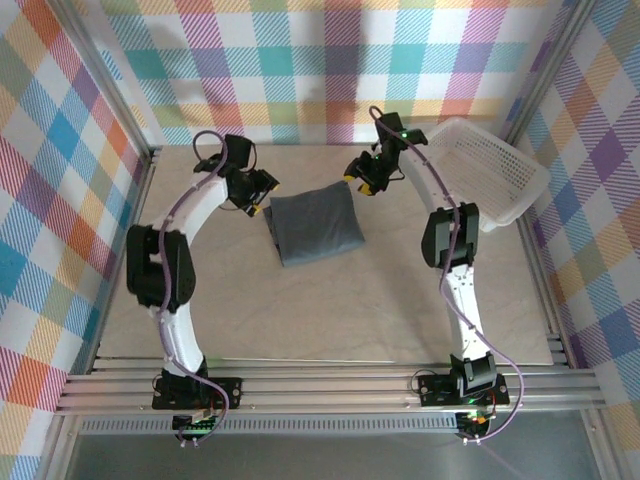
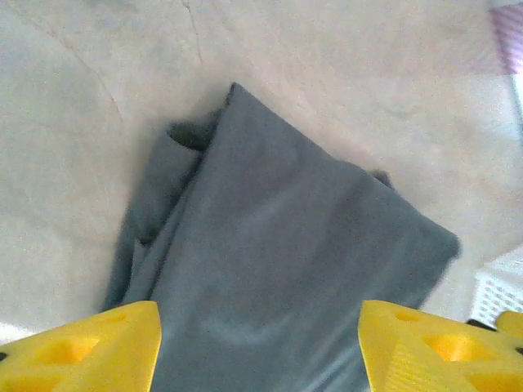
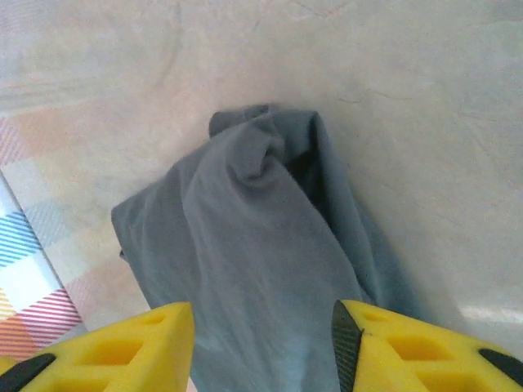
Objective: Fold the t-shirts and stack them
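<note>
Spread wide, holding nothing: left gripper (image 2: 257,347), the folded slate-grey t-shirt (image 2: 278,269) lying between and ahead of its jaws on the beige table (image 1: 330,320). Likewise parted and empty: right gripper (image 3: 261,347), the t-shirt's bunched end beyond its yellow fingers (image 3: 122,351). White mesh basket (image 1: 495,165) right of those jaws.

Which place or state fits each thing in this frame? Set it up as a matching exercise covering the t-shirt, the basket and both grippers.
Column one:
1. t-shirt
2. basket
3. left gripper
4. right gripper

Column two:
A. white mesh, at the far right of the table
B. open, by the t-shirt's far-left corner
C. dark grey, folded, mid-table
D. open, by the t-shirt's far-right corner

Pairs: 1-C, 2-A, 3-B, 4-D
</note>
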